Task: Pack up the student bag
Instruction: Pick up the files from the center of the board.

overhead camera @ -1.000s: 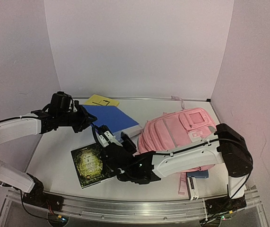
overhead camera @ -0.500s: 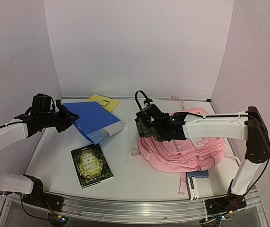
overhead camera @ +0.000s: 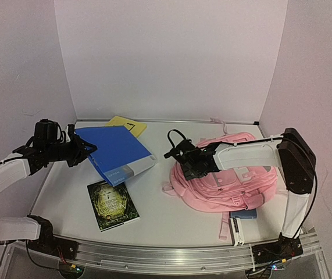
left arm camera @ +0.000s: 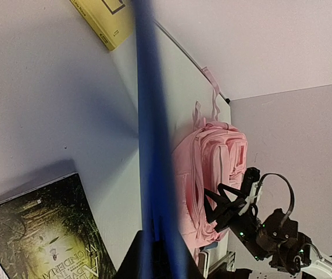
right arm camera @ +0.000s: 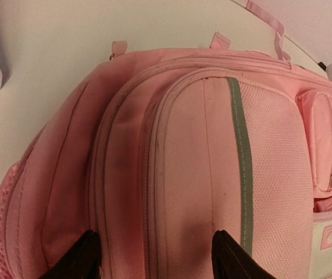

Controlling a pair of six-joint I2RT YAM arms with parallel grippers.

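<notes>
On the left, the left gripper (overhead camera: pixel 79 149) has its jaws clamped on the edge of one blue binder (overhead camera: pixel 116 151). It holds the binder tilted above the surface (overhead camera: pixel 166 218), much as half a second ago, though the binder now sits slightly nearer the front. There are two books. A yellow one (overhead camera: pixel 125 124) lies at the far edge behind the binder, and a dark green one (overhead camera: pixel 112 203) lies flat just in front of it; neither has moved.

The right gripper (overhead camera: pixel 190 161) reached across to the binder a second ago. It has since pulled back and sunk lower, and it now hangs over the left end of the student bag (overhead camera: pixel 229 189) with its jaws apart and nothing between them. That one pink bag lies on the right half of the surface with its front panel up. Its long axis runs left to right, the rounded end toward the middle, and its place is unchanged from half a second ago. One small blue item (overhead camera: pixel 244 214) peeks out from under its near side.
</notes>
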